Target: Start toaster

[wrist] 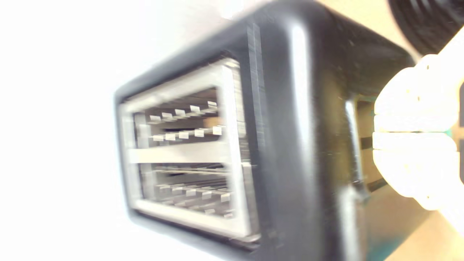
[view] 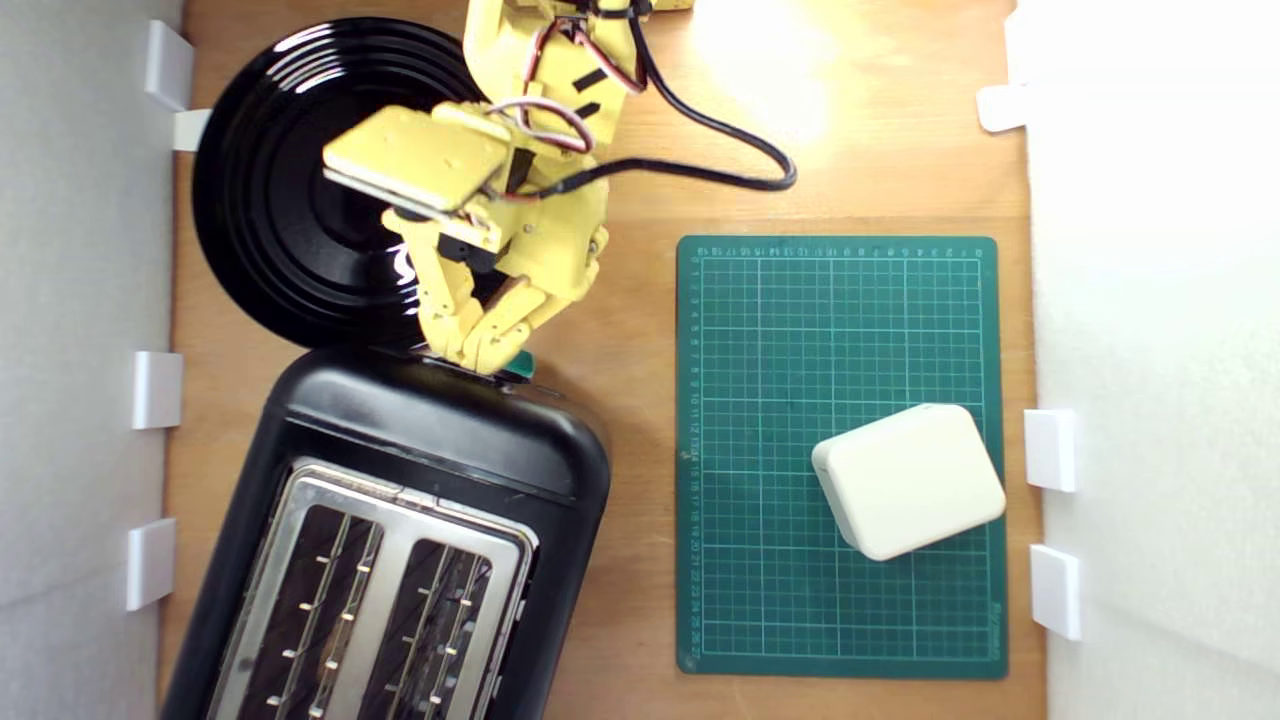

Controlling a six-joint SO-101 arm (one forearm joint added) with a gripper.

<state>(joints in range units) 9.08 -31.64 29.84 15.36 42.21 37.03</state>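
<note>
The glossy black toaster fills the lower part of the exterior view's left, its silver top plate showing two empty slots. A small teal-green lever pokes out at the toaster's far end. My yellow gripper points down at that end with its fingers pressed together, the tips touching the toaster's edge right beside the lever. In the wrist view the toaster is blurred. The gripper there is overexposed, with only a thin line between the fingers. Nothing is held.
A round black plate lies just beyond the toaster, partly under the arm. A green cutting mat with a white box on it sits at the exterior view's right. A black cable loops over the wood. White walls stand on both sides.
</note>
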